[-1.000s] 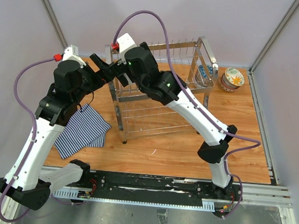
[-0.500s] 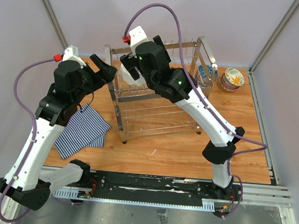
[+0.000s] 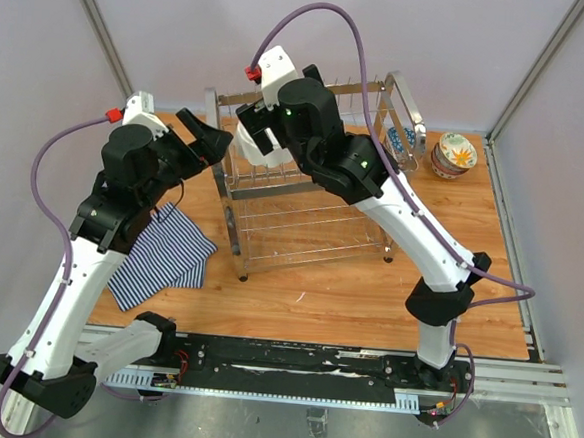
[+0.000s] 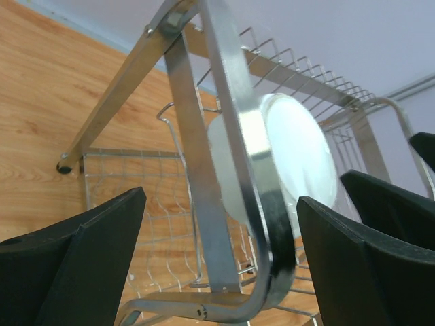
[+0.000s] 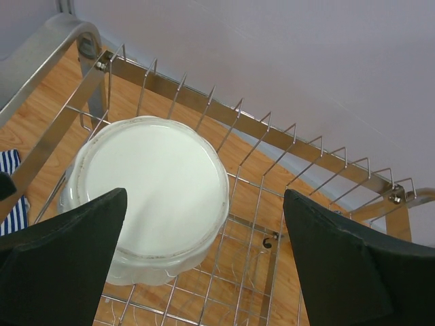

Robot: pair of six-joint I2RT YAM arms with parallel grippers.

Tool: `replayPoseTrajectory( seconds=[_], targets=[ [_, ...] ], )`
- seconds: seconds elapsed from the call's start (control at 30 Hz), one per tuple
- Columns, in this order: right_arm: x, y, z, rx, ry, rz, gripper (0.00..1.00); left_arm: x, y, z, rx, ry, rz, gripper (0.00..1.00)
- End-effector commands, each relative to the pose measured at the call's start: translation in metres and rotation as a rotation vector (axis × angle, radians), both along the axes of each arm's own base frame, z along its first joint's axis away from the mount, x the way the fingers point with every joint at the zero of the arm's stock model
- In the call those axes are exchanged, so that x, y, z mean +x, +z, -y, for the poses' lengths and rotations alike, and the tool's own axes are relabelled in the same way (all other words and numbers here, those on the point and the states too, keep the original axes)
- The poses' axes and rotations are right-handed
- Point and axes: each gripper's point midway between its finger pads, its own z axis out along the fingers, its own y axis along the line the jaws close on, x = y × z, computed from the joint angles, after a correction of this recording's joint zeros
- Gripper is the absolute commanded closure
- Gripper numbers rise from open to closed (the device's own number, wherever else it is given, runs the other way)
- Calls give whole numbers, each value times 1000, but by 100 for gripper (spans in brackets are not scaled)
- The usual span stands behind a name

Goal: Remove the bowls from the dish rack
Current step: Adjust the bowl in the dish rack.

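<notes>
White bowl in dish rack, L gripper & R gripper jaws wide open, empty.

Wooden table top, viewed from above. The dish rack stands on its legs towards the rear centre and is the largest item on the surface. A blue-and-white striped cloth lies spread at the left, just beside the rack's near-left leg. Small stacked bowls — a floral one uppermost — sit in the far right corner, near the rack's right end handle but apart from it.
</notes>
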Motion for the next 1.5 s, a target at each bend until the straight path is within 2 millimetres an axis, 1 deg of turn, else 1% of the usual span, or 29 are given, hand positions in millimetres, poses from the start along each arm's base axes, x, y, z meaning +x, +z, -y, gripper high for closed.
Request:
replayPoseTrajectory(
  seconds=[0.0,0.1,0.2,0.37,0.63,0.7,0.77,0.83,0.97,1.03,1.17,1.27,1.47],
  targets=[
    [2,18,5,45,25,30,2,-7,46,4,-44,-43,170,2],
    [5,20,6,53,29,31,1,-15,66,-1,-64,-30,245,1],
    [8,18,5,57,34,23,1,-25,81,-9,-87,-5,307,1],
    [12,14,5,66,38,7,1,-34,84,-20,-160,47,344,0],
    [12,13,5,78,66,-8,1,-29,62,-14,-276,41,280,0],
    [11,12,6,80,68,-14,1,-26,53,-18,-307,50,245,0],
    [11,12,6,83,69,-17,2,-21,39,-18,-361,30,197,0],
    [11,11,6,82,72,-21,1,-18,30,-28,-415,39,185,0],
    [10,9,7,80,72,-28,1,-18,24,-34,-454,42,184,0],
    [10,9,7,81,71,-27,1,-16,18,-33,-506,21,171,0],
    [10,10,8,79,70,-27,1,-14,-3,-35,-635,-13,152,0],
    [10,8,9,75,69,-30,2,-14,-11,-33,-723,-50,154,1],
    [13,7,9,77,69,-37,1,-10,-31,-31,-831,-92,118,1]
  ],
)
